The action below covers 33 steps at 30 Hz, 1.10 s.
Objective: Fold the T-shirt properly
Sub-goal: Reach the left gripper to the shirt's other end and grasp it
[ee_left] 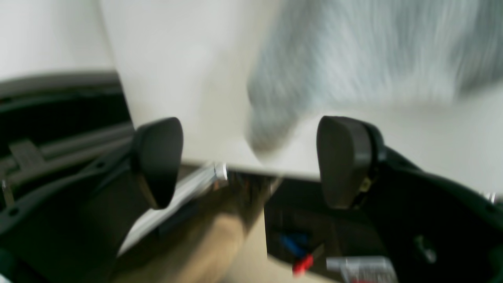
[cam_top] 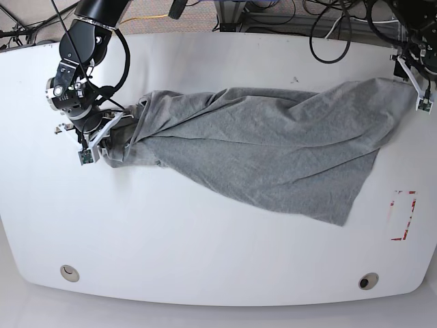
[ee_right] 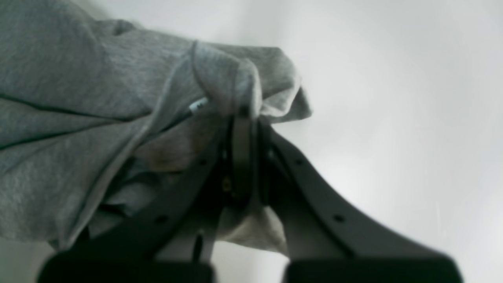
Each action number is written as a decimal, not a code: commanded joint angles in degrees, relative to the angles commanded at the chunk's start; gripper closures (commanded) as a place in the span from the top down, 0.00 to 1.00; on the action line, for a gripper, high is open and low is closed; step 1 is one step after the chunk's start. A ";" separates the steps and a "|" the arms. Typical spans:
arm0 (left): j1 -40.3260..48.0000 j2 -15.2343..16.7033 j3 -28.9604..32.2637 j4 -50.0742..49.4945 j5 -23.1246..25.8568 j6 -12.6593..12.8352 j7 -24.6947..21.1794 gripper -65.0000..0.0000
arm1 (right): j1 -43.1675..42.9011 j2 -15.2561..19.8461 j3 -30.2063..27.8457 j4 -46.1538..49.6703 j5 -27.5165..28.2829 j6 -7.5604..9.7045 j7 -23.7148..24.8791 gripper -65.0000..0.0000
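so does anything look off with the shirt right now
Yes. The T-shirt lies twisted and bunched on the table, not flat. The right gripper is shut on a wad of fabric at one end, while the left gripper is open and holds nothing.

A white tabletop (cam_top: pixel 205 239) with rounded corners fills the base view under even light. Two round holes (cam_top: pixel 68 272) sit near its front edge and a red mark (cam_top: pixel 403 215) near its right side. Black cables (cam_top: pixel 328 31) trail behind it.
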 joint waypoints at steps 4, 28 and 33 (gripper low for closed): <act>-4.57 0.18 -0.09 0.70 -0.09 0.00 0.00 0.76 | 0.09 0.00 0.00 0.00 0.00 0.00 0.00 0.00; -41.32 2.29 10.37 -39.30 0.53 0.00 -14.33 0.76 | 0.62 0.00 0.00 0.00 0.00 0.00 0.00 0.00; -42.55 1.58 11.87 -51.16 0.18 0.00 -24.44 0.76 | 0.62 0.00 0.00 0.00 0.00 0.00 0.00 0.00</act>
